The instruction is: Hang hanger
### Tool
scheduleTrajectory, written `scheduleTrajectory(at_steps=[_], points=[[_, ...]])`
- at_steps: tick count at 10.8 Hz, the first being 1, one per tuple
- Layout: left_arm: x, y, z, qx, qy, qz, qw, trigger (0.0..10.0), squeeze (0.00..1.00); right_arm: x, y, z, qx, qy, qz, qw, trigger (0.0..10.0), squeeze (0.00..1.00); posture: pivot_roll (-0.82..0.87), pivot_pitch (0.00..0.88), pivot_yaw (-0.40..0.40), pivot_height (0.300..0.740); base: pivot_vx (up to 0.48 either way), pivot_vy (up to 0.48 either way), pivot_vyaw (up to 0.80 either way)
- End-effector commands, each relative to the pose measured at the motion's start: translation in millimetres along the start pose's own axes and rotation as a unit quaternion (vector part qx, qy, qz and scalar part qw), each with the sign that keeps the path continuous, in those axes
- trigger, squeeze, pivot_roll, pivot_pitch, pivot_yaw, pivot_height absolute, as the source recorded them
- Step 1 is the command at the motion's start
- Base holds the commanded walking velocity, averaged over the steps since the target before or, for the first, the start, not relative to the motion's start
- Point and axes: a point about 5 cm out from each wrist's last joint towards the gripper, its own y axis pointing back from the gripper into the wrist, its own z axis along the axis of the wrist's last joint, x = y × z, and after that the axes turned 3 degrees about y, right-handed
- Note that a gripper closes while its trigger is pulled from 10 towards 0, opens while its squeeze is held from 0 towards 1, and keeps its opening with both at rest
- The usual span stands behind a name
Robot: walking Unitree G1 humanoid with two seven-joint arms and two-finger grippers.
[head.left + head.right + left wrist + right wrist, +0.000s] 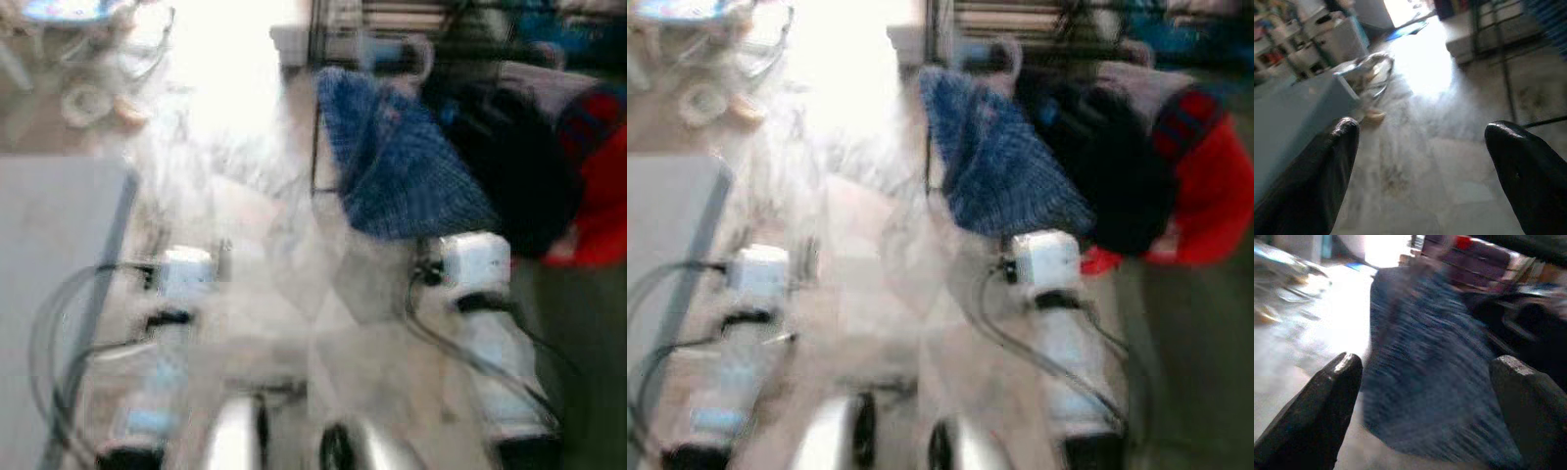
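The head views are blurred by motion. A blue knitted garment (397,162) hangs at the upper middle, beside a black garment (519,166) and a red one (602,196). Both silver arms reach forward low in the picture, each with a white wrist box: left (186,269), right (475,259). My left gripper (1420,147) is open, its fingers wide apart over bare pale floor. My right gripper (1425,382) is also open with nothing between its fingers, pointing at the blue knitted garment (1435,367) close ahead.
A thin black rack post (313,127) stands just left of the blue garment. A grey table (49,255) lies on the left. Loose clutter (88,98) sits on the floor far left. A sunlit floor patch (235,59) glares ahead.
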Motion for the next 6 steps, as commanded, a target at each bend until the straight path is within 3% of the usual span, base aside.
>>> scheduleTrajectory(at_steps=[1,6], points=[[-5.7,3.7,-1,0.006,0.01,-0.005,1.0,10.0,0.0,-10.0,2.5,-3,0.008,0.004,-0.011,1.0,10.0,0.0,0.0,0.217,-0.028,0.74,0.48,0.0,0.0],[-4.9,-3.1,2,0.003,0.011,-0.01,1.0,10.0,0.0,-24.9,-1.3,7,-0.014,0.017,-0.029,0.999,10.0,0.0,-0.02,0.219,-0.016,0.74,0.471,0.0,0.0]])
